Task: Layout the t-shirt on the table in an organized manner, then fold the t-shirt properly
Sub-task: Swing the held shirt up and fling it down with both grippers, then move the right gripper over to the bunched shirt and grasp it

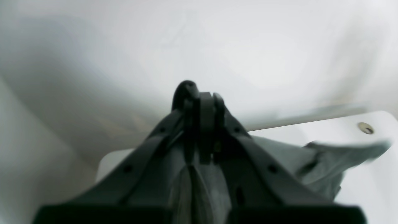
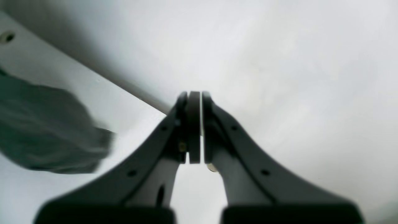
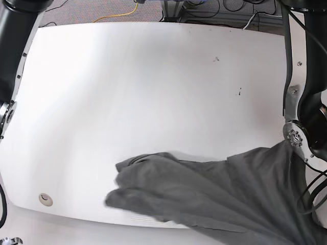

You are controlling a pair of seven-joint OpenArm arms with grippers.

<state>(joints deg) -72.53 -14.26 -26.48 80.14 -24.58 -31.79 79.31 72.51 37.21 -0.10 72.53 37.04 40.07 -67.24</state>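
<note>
The dark charcoal t-shirt (image 3: 204, 189) hangs from my left gripper over the near edge of the white table (image 3: 153, 92). Its right part rises toward the arm at the right of the base view. In the left wrist view my left gripper (image 1: 202, 96) is shut, with t-shirt (image 1: 311, 161) cloth running down between its finger bases and trailing off to the right. In the right wrist view my right gripper (image 2: 195, 96) is shut with nothing in it. It hangs above the table (image 2: 46, 62), apart from the blurred t-shirt (image 2: 46, 137) at the left.
A round grommet hole (image 3: 45, 199) sits near the table's front left corner. The wrist views each show a grommet hole (image 1: 365, 128) (image 2: 6, 37). Small dark scuffs (image 3: 216, 59) mark the far right of the top. Cables (image 3: 225, 10) lie beyond the far edge.
</note>
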